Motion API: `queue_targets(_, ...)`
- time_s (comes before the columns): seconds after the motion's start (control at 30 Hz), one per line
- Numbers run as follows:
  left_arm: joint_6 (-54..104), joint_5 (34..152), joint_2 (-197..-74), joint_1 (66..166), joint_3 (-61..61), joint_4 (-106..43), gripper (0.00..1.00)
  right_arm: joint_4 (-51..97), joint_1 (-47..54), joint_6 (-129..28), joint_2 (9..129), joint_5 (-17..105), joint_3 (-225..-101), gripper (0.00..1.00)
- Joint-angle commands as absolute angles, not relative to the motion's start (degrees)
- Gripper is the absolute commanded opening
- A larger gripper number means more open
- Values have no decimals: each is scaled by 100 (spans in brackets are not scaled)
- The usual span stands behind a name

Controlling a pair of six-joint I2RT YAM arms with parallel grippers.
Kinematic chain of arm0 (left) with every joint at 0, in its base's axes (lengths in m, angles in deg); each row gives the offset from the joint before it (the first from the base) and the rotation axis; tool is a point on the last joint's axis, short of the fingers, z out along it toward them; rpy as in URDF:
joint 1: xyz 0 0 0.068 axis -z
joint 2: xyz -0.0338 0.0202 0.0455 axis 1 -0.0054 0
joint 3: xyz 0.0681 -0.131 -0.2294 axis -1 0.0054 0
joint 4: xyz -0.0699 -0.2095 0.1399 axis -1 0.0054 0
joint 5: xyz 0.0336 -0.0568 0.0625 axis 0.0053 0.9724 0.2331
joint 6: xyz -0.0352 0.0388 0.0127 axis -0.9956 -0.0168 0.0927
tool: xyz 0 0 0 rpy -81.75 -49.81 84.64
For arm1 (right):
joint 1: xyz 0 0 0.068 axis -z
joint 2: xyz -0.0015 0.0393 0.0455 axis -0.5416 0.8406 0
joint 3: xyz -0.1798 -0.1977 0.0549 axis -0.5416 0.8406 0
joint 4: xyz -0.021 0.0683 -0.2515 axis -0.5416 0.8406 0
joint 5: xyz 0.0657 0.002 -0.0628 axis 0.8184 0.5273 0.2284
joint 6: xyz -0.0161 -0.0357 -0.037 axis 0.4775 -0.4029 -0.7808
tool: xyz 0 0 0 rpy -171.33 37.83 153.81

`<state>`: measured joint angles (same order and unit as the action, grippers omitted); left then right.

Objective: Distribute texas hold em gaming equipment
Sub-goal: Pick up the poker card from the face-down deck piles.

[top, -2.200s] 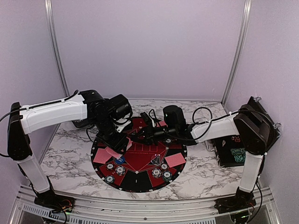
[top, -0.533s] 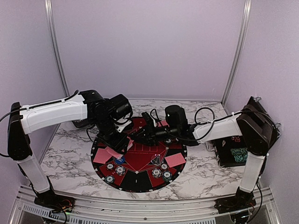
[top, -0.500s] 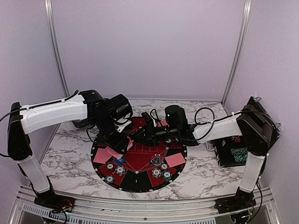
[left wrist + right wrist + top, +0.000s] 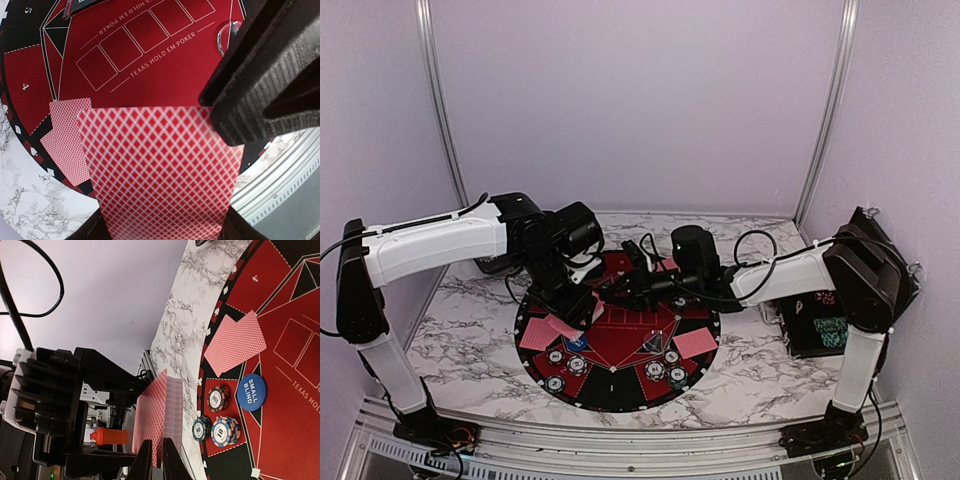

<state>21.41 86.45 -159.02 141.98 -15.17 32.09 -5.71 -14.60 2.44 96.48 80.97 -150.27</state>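
Right arm's crept a hair away from the left one vs. 2 s back; left arm hasn't budged. From above: left gripper (image 4: 582, 302) is clamped on the deck (image 4: 592, 310) of red-backed cards, over the left side of the round black-&-red mat (image 4: 620, 395). The right gripper (image 4: 610, 290) meets it there, fingers too small to read at this range. Flat card pairs (image 4: 536, 335) lie left & right on the mat, w/ little striped chips (image 4: 567, 362) near the front rim. A black case (image 4: 815, 325) sits on the marbled tabletop (image 4: 470, 335), far right. Left wrist cam: the deck fills the frame, diamond-lattice backs, gripped at its sides. A ribbed black finger (image 4: 265, 75) of the right gripper overlaps its top-right corner. Right wrist cam: its two slim fingers stand v. narrow, nipping the edge of a single card (image 4: 150, 425) fanned slightly off the rest. On the mat beyond: 2 overlapping cards, a round blue Small Blind disc (image 4: 251, 391), 3 chip stacks.
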Motion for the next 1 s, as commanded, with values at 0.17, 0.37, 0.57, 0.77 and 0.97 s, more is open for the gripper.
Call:
queue_targets(0.17, 2162, 8655, -15854, 14207, -1516, 3324, 53, -644, -1474, 263, 9790, 8116, -15283, 0)
queue_targets(0.37, 2166, 8655, -15855, 14213, -1490, 3322, 53, -635, -1357, 265, 9701, 8073, -15257, 0)
queue_targets(0.57, 2158, 8660, -15877, 14213, -1482, 3324, 53, -593, -1201, 246, 9626, 8071, -15239, 0)
queue_targets(0.77, 2149, 8673, -15881, 14213, -1460, 3324, 53, -578, -1102, 238, 9592, 8089, -15256, 0)
queue_targets(0.97, 2149, 8673, -15902, 14211, -1455, 3324, 53, -547, -1023, 203, 9575, 8102, -15241, 0)
